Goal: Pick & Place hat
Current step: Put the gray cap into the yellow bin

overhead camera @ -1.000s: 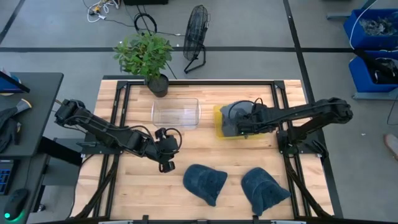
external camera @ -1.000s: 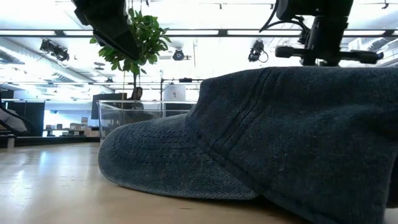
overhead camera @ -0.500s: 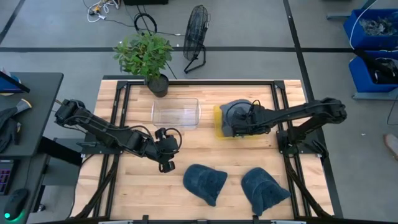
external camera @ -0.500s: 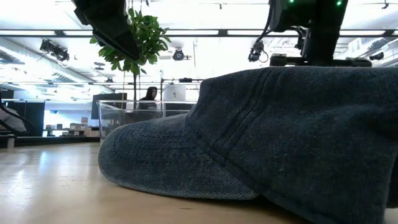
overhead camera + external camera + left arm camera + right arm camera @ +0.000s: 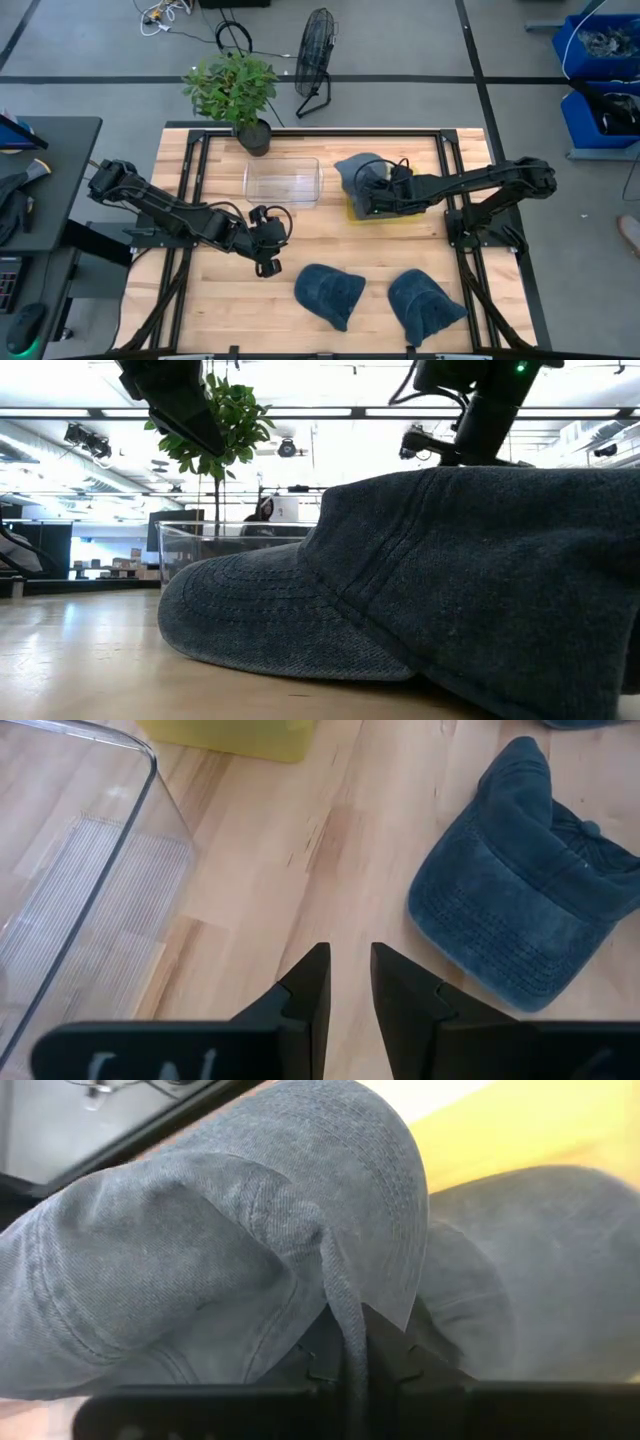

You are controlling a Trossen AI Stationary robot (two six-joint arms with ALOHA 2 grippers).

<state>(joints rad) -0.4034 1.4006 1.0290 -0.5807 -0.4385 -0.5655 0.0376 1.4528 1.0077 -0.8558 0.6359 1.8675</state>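
Observation:
My right gripper (image 5: 372,196) is shut on a blue-grey denim hat (image 5: 358,169) that it holds over the far left corner of the yellow bin (image 5: 352,208). In the right wrist view, the hat (image 5: 220,1250) fills the picture, and a second grey cloth shape (image 5: 520,1280) lies below it on the yellow. Two more denim hats (image 5: 330,293) (image 5: 425,305) lie flat on the table near its front edge. My left gripper (image 5: 268,246) hovers over bare wood left of them, open by a narrow gap (image 5: 349,988) and empty. My right gripper pinches a fold of the hat's cloth (image 5: 338,1305) between its two fingers, slanting steeply down from the table's right side. The hat bunches around the fingers and stands out toward the far left, lifted over the bin's corner.
A clear plastic container (image 5: 283,180) stands left of the yellow bin. A potted plant (image 5: 238,92) stands at the table's far edge, with a fan (image 5: 316,50) on the floor behind it. One table hat (image 5: 400,590) fills the low view. A person stands far off in the room.
My right gripper has gone toward the table's left, taking the hat with it. The hat, which was already held over the yellow bin, is now over the bin's far left corner.

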